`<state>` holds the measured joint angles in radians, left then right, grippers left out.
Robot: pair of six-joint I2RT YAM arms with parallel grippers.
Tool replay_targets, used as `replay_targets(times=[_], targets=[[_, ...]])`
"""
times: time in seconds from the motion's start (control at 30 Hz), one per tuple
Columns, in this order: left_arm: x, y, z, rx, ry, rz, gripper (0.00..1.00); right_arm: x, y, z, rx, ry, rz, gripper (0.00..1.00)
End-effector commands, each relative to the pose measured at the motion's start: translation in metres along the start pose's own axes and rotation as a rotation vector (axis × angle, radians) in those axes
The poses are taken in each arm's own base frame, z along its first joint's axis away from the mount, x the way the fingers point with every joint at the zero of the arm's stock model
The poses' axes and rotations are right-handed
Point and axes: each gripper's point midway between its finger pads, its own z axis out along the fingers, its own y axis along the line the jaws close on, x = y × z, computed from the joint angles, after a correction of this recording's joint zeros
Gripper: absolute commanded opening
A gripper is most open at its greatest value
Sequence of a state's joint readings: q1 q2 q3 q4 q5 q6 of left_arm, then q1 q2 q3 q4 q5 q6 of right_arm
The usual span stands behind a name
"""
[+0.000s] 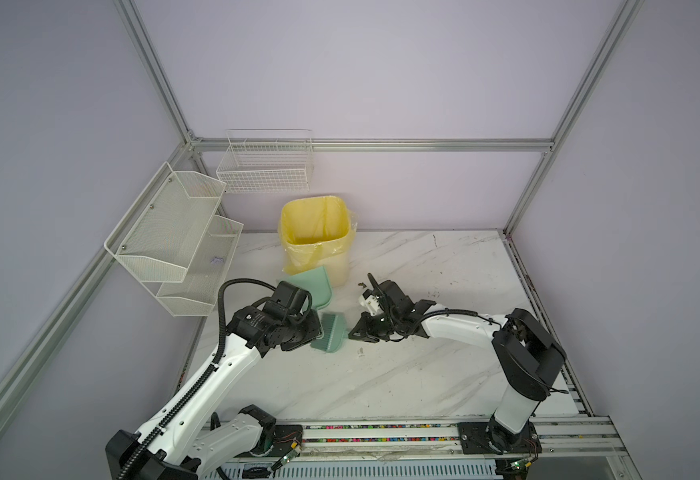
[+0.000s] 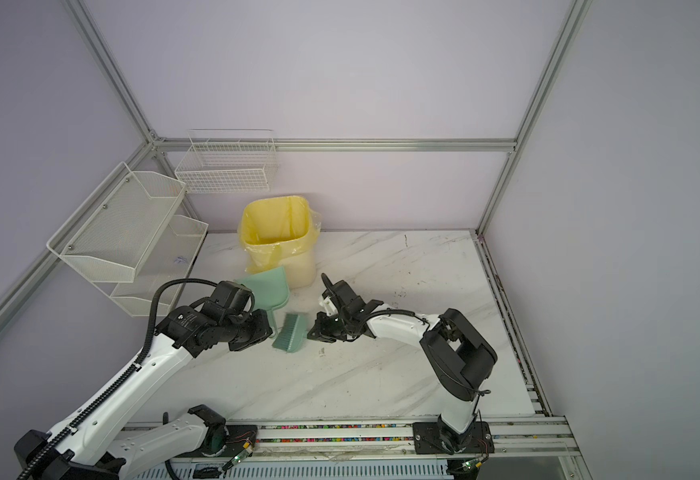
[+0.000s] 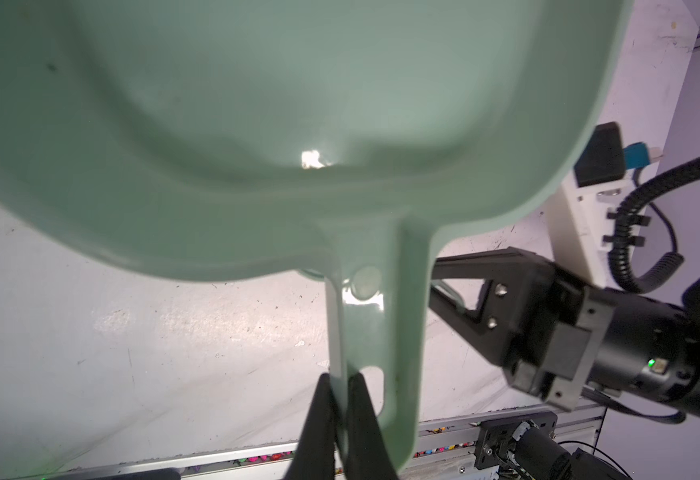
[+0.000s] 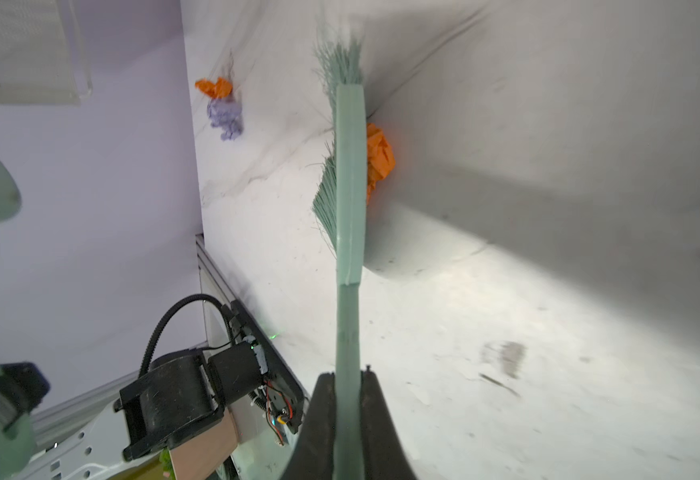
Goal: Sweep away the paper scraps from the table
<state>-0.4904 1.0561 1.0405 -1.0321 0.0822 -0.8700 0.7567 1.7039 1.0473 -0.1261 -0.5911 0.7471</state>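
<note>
Dustpan handle (image 3: 402,332) clenched in left end effector (image 3: 340,379), brush handle (image 4: 348,328) in right end effector (image 4: 347,375).

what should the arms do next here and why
Probably lower the dustpan to the table beside the brush: an orange scrap sits right beside the brush head, while the pan, held by the left gripper, looks empty and tilted up by the bin.

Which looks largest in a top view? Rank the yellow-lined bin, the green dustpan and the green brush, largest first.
1. yellow-lined bin, clearly largest.
2. green dustpan, though the left arm hides part of it.
3. green brush; its visible part nearly matches the dustpan's, so two and three are unsure.
</note>
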Motion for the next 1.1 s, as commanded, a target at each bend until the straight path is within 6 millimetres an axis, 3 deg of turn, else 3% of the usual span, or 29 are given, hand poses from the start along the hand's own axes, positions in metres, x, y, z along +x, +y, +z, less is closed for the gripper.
replay_targets(times=[0.0,0.13,0.4,0.67,0.83,1.07], targets=[[0.01,-0.006,0.014,0.013,0.025,0.038,0.0,0.006,-0.032,-0.035,0.1,-0.008,0.018,0.0],[0.023,-0.017,0.027,0.016,0.06,0.078,0.0,0.012,-0.034,-0.064,0.11,-0.036,0.029,0.0],[0.05,-0.023,0.043,-0.012,0.12,0.158,0.0,0.007,0.002,-0.119,0.069,-0.141,-0.006,0.0],[0.073,-0.01,0.06,-0.024,0.182,0.158,0.0,-0.033,-0.018,-0.167,0.349,-0.28,-0.115,0.0],[0.087,-0.006,0.066,-0.036,0.209,0.151,0.0,-0.06,-0.014,-0.191,0.471,-0.374,-0.251,0.0],[0.111,0.001,0.07,-0.029,0.282,0.155,0.0,-0.091,-0.029,-0.178,0.614,-0.326,-0.323,0.0]])
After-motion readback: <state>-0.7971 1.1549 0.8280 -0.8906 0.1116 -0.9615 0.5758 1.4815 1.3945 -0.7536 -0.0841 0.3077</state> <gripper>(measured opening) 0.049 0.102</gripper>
